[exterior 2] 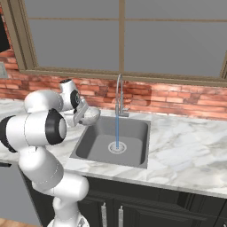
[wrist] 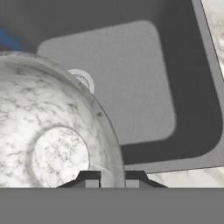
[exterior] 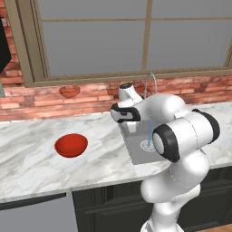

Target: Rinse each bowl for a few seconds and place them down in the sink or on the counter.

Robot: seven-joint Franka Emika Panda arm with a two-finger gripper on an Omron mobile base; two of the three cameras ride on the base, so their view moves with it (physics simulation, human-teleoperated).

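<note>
Your gripper (wrist: 113, 178) is pinched nearly closed on the rim of the white speckled bowl (wrist: 52, 131), holding it over the sink (exterior 2: 133, 128) while the red bowl (exterior: 71, 145) sits on the counter (exterior: 31, 158).

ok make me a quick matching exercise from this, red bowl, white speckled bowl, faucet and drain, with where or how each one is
Things:
1. red bowl
2. white speckled bowl
3. faucet
4. drain

Places or states:
A. in the floor of the sink
B. running a thin stream of water
C. held in the gripper at the sink's edge
D. resting on the counter

Pairs: 1-D, 2-C, 3-B, 4-A
</note>
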